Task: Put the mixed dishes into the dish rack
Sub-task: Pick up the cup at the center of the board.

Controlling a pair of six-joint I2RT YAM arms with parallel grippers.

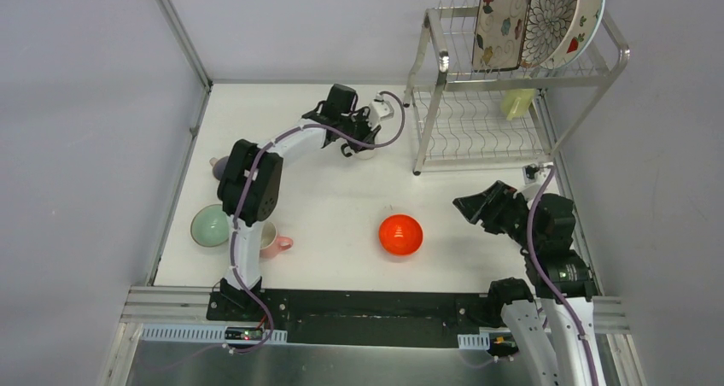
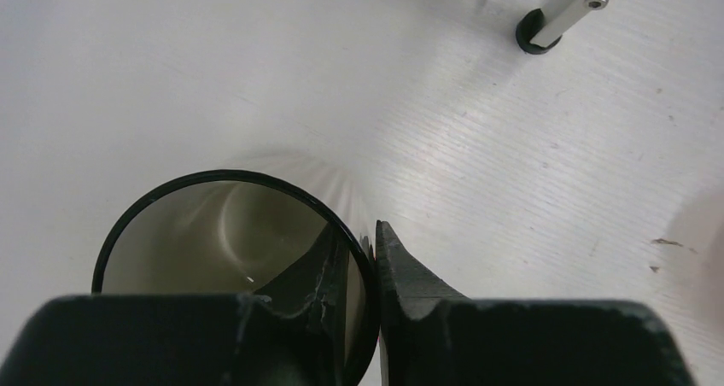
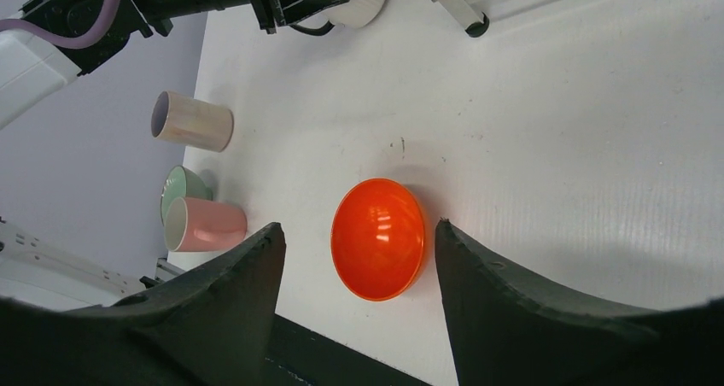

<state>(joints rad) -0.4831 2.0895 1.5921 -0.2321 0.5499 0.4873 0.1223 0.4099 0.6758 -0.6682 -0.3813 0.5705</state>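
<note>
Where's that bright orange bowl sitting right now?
In the top view the red-orange bowl sits upright near the front middle, with the pink cup to its left and the open right gripper to its right.

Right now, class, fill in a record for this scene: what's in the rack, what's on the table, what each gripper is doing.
Dish rack upper shelf: floral rectangular plate, brown-petal round plate, both on edge
Lower shelf: yellow cup
Table: red-orange bowl, pale green bowl, pink cup, beige cup
Left gripper: shut on wall of white cup
Right gripper: open, empty, facing red-orange bowl
</note>
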